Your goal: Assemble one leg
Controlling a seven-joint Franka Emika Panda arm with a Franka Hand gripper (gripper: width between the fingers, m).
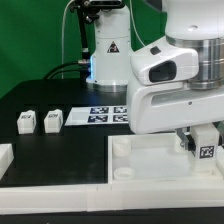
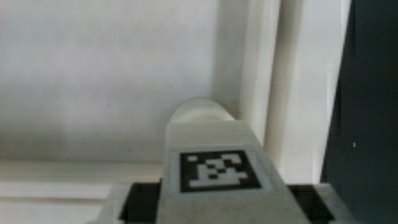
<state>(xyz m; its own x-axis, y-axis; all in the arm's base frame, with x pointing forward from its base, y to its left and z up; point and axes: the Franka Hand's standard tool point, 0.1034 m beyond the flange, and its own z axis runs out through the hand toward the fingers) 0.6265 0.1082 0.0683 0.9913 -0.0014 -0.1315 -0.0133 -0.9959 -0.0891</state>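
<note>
The leg (image 1: 207,152) (image 2: 215,165), a small white block with a black-and-white tag on its face, is held in the gripper (image 1: 198,146) (image 2: 215,203), whose two fingers (image 2: 135,203) are closed against its two sides. It is over the large white tray-like part (image 1: 160,172) (image 2: 107,90), near the corner of this part on the exterior view's right. Whether its lower end already touches the part, I cannot tell. In the wrist view a rounded socket beyond the far end of the leg lies on the inner floor of the tray-like part, close to its raised rim. The white arm (image 1: 170,70) stands above the same part and covers part of its back edge. Two more legs (image 1: 26,122) (image 1: 52,120) stand on the black desk (image 1: 60,150), well apart from the tray-like part, on the exterior view's left of it, near each other but not touching. The marker board (image 1: 100,113) lies flat on the desk behind the tray-like part's far corner on the exterior view's left.
</note>
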